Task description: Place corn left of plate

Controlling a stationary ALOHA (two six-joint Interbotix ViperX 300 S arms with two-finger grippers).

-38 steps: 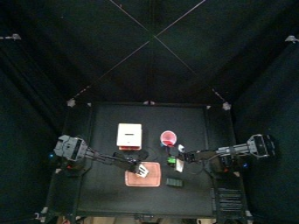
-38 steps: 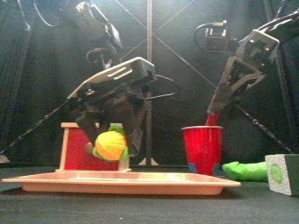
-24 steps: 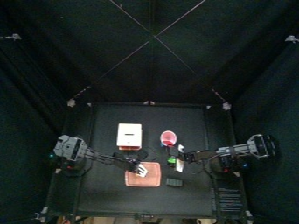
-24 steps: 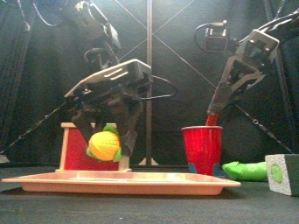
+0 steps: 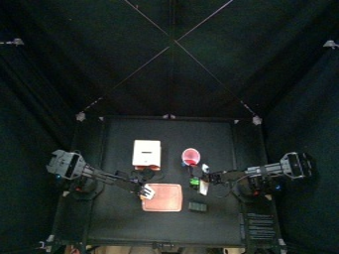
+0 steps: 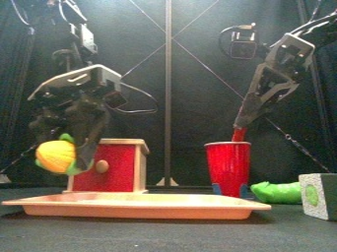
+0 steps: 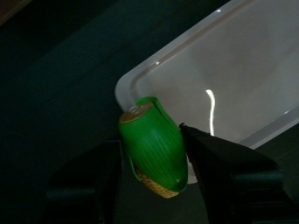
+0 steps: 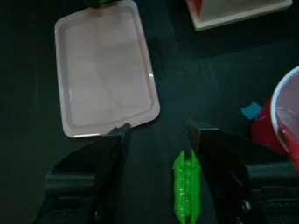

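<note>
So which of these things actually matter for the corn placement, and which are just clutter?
Job:
- corn, held in the left gripper
- plate

Lying about:
- red cup
- white-and-orange box
- green pea pod under the open right gripper
- green-and-white block

pretty dim all round, black curtains soak up the light, top view tiny and murky, front view lit from the front so colours pop, white glare streak on the plate [image 7: 222,96] in the left wrist view, jaws soft and blurry up close
</note>
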